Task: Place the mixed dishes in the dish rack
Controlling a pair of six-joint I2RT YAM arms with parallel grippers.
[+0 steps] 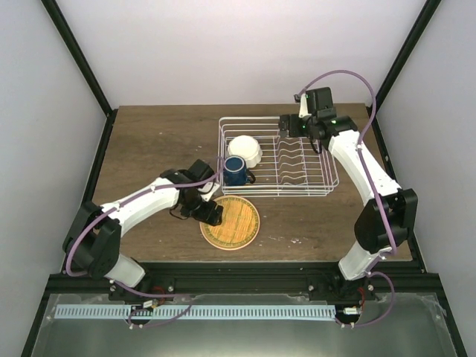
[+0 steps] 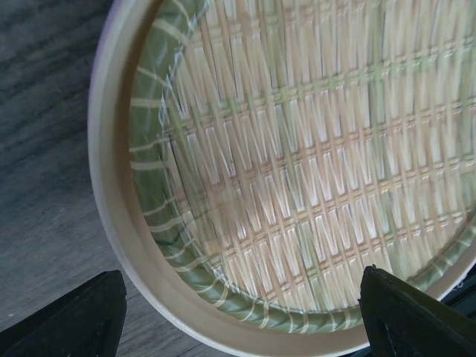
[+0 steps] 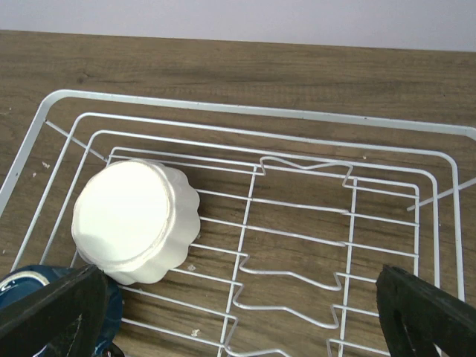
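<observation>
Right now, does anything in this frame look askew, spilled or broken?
Nothing stands out. The bowl sits upside down in the rack, the mug beside it, and the plate lies flat on the table by the left gripper.

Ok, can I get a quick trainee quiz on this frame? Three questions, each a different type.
1. True or false: the white bowl and the blue mug both sit inside the dish rack.
2. Which dish lies on the table, outside the rack? A) white bowl B) orange plate C) blue mug
3. Fill in: the left gripper, at the plate's edge, has its jaws ____.

Key: 1 true; 2 B; 3 open.
</observation>
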